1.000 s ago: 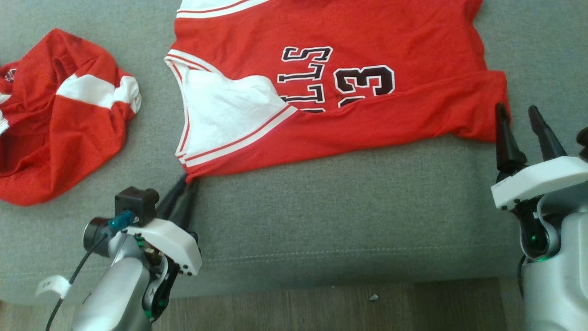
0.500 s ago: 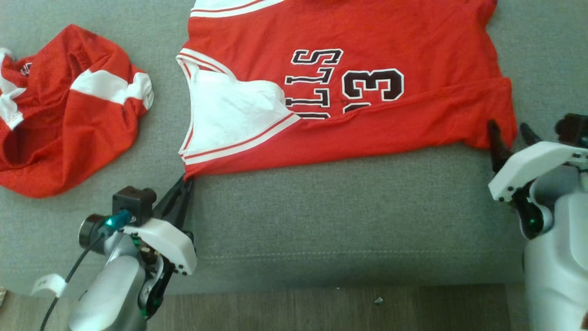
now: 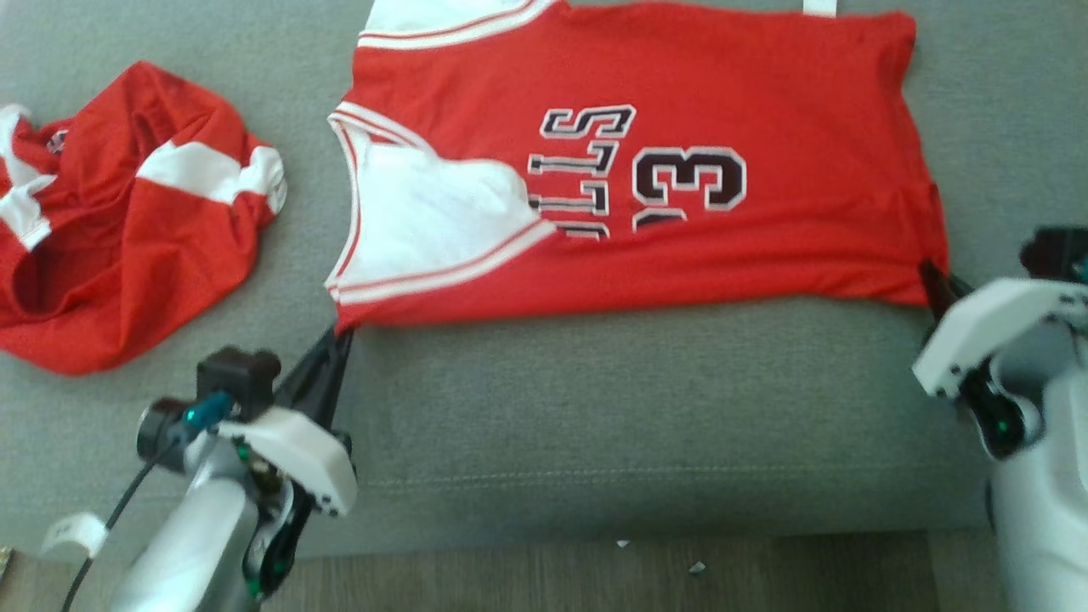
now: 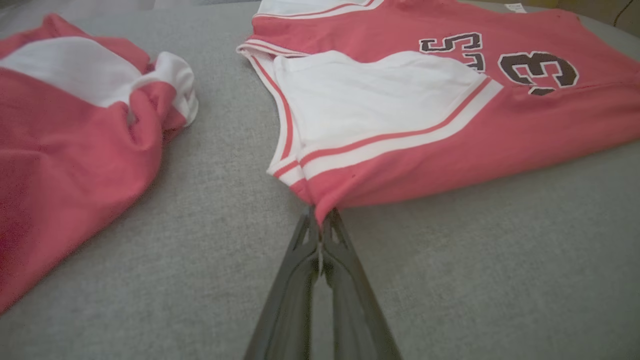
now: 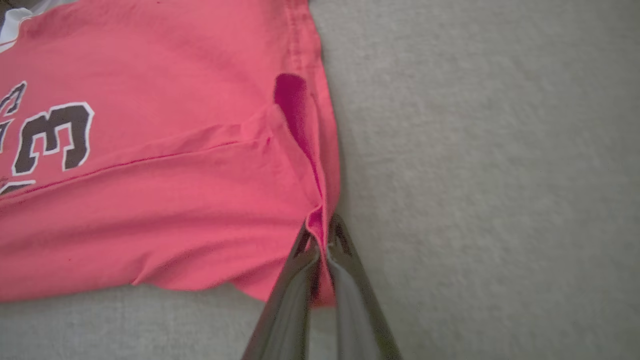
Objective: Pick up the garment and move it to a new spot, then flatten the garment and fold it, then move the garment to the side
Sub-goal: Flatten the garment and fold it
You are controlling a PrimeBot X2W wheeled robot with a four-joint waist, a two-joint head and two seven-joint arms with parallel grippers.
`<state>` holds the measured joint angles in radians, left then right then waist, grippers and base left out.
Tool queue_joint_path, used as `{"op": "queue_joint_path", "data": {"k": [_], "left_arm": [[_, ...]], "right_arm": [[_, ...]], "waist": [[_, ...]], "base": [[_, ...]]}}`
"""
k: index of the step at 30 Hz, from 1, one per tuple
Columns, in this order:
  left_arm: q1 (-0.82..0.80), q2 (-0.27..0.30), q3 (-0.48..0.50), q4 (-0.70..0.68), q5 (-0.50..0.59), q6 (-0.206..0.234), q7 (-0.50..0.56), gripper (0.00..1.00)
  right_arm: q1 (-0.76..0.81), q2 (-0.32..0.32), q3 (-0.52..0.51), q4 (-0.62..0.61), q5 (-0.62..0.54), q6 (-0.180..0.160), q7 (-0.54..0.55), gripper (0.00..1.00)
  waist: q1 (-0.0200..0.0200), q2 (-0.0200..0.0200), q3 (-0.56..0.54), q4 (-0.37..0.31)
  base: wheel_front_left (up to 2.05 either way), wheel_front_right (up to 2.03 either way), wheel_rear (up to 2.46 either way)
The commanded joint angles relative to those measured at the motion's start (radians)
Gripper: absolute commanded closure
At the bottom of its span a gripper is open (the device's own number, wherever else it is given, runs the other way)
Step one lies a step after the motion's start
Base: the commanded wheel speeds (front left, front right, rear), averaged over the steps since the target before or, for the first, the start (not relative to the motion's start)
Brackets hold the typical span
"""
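Garment (image 3: 680, 93), a red jersey, lies spread on the grey cushion (image 3: 612, 408). My left gripper (image 3: 342, 337) is pinched on its near shoulder corner, my right gripper (image 3: 932, 275) on its near hem corner. I judge the fold is in hand: next I pull both corners toward the near edge of the cushion and let go

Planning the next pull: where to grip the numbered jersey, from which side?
The jersey by its two near corners, from the near side: it lies flat, so only edges offer a pinch. Left gripper and right gripper are shut there.
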<state>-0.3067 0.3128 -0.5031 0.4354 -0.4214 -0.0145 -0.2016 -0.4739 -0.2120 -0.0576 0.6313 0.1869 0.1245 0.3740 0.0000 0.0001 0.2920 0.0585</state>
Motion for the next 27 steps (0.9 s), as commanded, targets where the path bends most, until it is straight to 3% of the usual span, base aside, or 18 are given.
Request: {"op": "queue_joint_path", "data": {"k": [1, 9, 14, 15, 16, 17, 18, 23, 27], "left_arm": [[0.011, 0.044, 0.04, -0.041, -0.019, 0.003, 0.01, 1.0], [0.178, 0.111, 0.008, -0.255, -0.071, 0.006, 0.181, 1.0], [0.243, 0.142, 0.004, -0.379, -0.093, 0.042, 0.275, 1.0], [0.247, 0.144, 0.006, -0.394, -0.094, 0.051, 0.284, 1.0], [0.251, 0.148, 0.006, -0.404, -0.091, 0.059, 0.294, 0.7], [0.253, 0.149, 0.006, -0.414, -0.09, 0.068, 0.304, 0.1], [0.254, 0.149, 0.008, -0.424, -0.089, 0.079, 0.312, 0.0], [0.241, 0.166, 0.017, -0.508, -0.099, 0.08, 0.337, 0.0], [0.128, 0.185, 0.057, -0.599, -0.081, 0.077, 0.342, 0.0]], "right_arm": [[0.037, -0.028, 0.016, -0.052, 0.028, 0.006, 0.008, 1.0], [0.177, -0.105, 0.008, -0.223, 0.145, 0.006, 0.105, 1.0], [0.225, -0.105, -0.01, -0.268, 0.167, 0.006, 0.142, 1.0], [0.231, -0.104, -0.016, -0.273, 0.161, 0.006, 0.142, 0.7], [0.235, -0.102, -0.024, -0.279, 0.153, 0.006, 0.14, 0.0], [0.239, -0.097, -0.031, -0.287, 0.146, 0.006, 0.135, 0.0], [0.244, -0.095, -0.032, -0.297, 0.143, 0.006, 0.135, 0.0], [0.264, -0.1, -0.086, -0.404, 0.088, 0.006, 0.112, 0.0], [0.273, -0.069, -0.095, -0.504, 0.039, 0.006, 0.093, 0.0]], "waist": [[0.0, -0.0001, -0.01, -0.013], [0.0, -0.0001, -0.025, -0.044], [0.0, -0.0001, -0.029, -0.042], [0.0, -0.0001, -0.03, -0.041], [0.0, -0.0001, -0.03, -0.041], [0.0, -0.0001, -0.03, -0.04], [0.0, -0.0001, -0.031, -0.039], [0.0, -0.0001, -0.032, -0.035], [0.0, -0.0001, -0.021, -0.026]], "base": [[0.0, 0.0, 0.0], [0.0, 0.0, 0.0], [0.0, 0.0, 0.0], [0.0, 0.0, 0.0], [0.0, 0.0, 0.0], [0.0, 0.0, 0.0], [0.0, 0.0, 0.0], [0.0, 0.0, 0.0], [0.0, 0.0, 0.0]]}}
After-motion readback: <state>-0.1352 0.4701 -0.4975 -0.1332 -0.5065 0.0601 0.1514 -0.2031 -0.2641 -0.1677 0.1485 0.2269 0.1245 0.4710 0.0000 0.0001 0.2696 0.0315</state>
